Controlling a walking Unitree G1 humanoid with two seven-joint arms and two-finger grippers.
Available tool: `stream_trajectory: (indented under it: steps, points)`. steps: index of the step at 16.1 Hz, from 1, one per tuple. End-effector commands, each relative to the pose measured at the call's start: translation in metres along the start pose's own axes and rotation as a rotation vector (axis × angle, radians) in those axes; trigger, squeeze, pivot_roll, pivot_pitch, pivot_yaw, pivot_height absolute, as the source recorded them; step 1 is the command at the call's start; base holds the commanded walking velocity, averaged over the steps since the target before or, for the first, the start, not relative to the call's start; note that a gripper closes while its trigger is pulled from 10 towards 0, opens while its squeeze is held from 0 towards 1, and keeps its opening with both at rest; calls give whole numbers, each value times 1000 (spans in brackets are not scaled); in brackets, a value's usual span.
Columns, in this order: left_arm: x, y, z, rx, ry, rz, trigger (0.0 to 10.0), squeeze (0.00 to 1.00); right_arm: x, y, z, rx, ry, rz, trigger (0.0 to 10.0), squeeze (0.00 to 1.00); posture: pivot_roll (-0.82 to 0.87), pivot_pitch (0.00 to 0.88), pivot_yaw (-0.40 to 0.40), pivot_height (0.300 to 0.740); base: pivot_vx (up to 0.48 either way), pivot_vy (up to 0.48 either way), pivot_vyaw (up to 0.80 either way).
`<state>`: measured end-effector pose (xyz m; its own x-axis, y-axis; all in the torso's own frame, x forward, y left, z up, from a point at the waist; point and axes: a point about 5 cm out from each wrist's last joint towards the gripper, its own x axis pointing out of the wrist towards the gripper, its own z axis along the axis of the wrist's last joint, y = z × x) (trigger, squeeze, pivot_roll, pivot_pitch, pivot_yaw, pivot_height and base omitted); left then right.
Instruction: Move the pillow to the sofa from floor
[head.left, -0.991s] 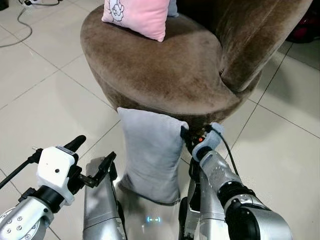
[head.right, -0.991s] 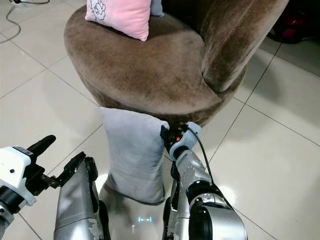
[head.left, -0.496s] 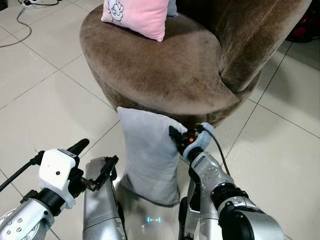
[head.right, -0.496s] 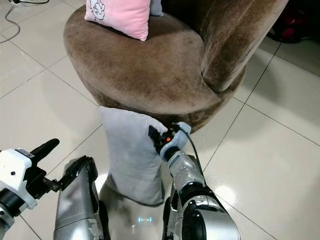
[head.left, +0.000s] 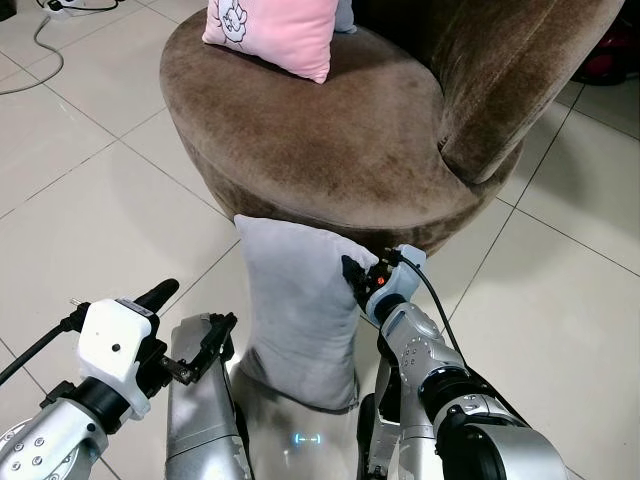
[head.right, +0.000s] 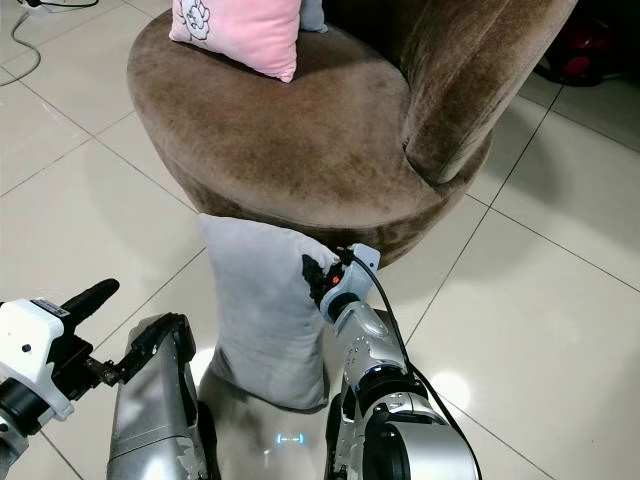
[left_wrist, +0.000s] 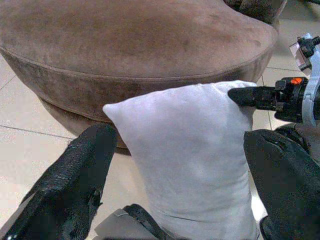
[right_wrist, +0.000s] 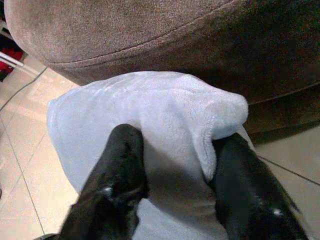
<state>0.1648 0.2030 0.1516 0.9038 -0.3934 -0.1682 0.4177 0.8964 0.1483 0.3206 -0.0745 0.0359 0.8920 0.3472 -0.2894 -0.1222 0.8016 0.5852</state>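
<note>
The grey pillow (head.left: 300, 310) stands upright on the tiled floor (head.left: 90, 200), its top edge leaning against the near rim of the round brown sofa (head.left: 320, 130), just in front of the robot's legs. The right gripper (head.left: 352, 272) is clamped on the pillow's upper right corner: in the right wrist view its two black fingers (right_wrist: 120, 175) press the soft fabric from both sides, and a fold of it bulges up between them. The left gripper (head.left: 185, 330) hangs low at the near left, beside the pillow but apart from it, with its fingers spread wide; the left wrist view looks between them at the pillow's face, with the right gripper pinching the far corner. On the sofa seat, at the far left, a pink pillow (head.left: 272, 32) with a small cartoon print leans upright. A grey cable (head.left: 40, 45) trails over the tiles at the far left corner.
</note>
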Motion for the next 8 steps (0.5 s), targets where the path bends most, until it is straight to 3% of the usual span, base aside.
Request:
stream_trajectory:
  steps: [1, 8]
  points:
    - [-2, -3, 1, 6, 1, -17, 10000, 114, 0, 22, -25, 62, 40, 38, 0, 0, 181, 244, -44, 465, 0, 0, 0]
    - [-3, -4, 0, 6, 7, -28, 10000, 118, -2, 24, -30, 64, 54, 71, 0, 0, 182, 247, -39, 465, 0, 0, 0]
